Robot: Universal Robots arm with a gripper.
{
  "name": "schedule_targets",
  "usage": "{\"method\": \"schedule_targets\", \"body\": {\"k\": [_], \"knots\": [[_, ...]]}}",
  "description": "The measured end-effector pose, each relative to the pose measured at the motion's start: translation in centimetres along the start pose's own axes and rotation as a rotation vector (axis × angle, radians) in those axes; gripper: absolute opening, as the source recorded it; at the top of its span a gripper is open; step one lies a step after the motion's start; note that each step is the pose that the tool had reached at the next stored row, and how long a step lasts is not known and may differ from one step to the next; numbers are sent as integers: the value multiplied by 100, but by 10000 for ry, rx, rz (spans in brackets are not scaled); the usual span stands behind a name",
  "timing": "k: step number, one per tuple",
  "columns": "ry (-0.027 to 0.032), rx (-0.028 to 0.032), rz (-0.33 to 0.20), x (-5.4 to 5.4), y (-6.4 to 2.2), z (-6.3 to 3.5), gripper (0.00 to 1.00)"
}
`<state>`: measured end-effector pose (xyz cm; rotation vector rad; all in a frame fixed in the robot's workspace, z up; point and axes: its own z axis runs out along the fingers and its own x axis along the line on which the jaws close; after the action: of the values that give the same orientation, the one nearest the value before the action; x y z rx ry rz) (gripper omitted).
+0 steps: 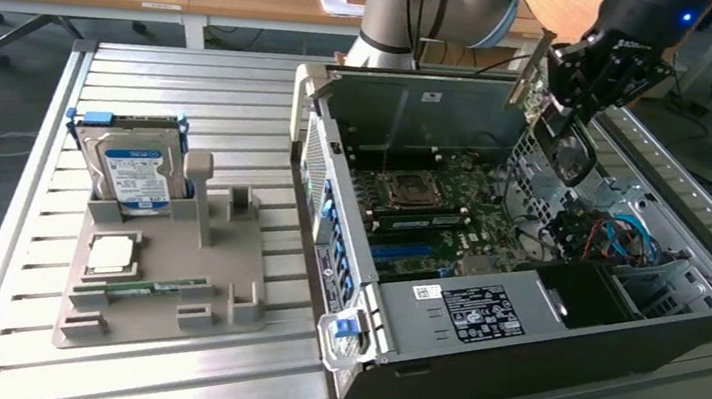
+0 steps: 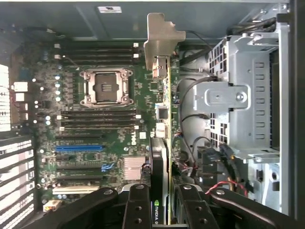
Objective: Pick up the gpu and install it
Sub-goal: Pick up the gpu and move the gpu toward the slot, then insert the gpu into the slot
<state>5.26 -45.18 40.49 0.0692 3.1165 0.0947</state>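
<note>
The arm reaches down from the far side of the table (image 1: 206,102), its wrist pointing almost straight down over the open computer case (image 1: 511,378). The gripper (image 1: 566,108) is clamped on the gpu (image 1: 573,154), its fingers (image 2: 138,205) pressing on either side of the card's edge. The card hangs upright above the case's interior, over the exterior view's right part of the motherboard (image 1: 444,194), metal bracket (image 2: 162,38) pointing away from the gripper. The case also holds a bare processor socket (image 2: 106,87) and loose cables (image 1: 613,239). Beside the case, a grey tray (image 1: 220,275) carries an upright hard drive (image 1: 137,175) and a flat memory stick (image 1: 145,288).
</note>
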Motion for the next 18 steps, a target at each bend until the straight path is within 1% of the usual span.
{"method": "schedule_targets", "body": {"k": [3,8,18], "knots": [[0,1,-1,-48,2,1,27],[0,0,-1,-86,4,2,27],[0,0,-1,-91,4,2,27]]}}
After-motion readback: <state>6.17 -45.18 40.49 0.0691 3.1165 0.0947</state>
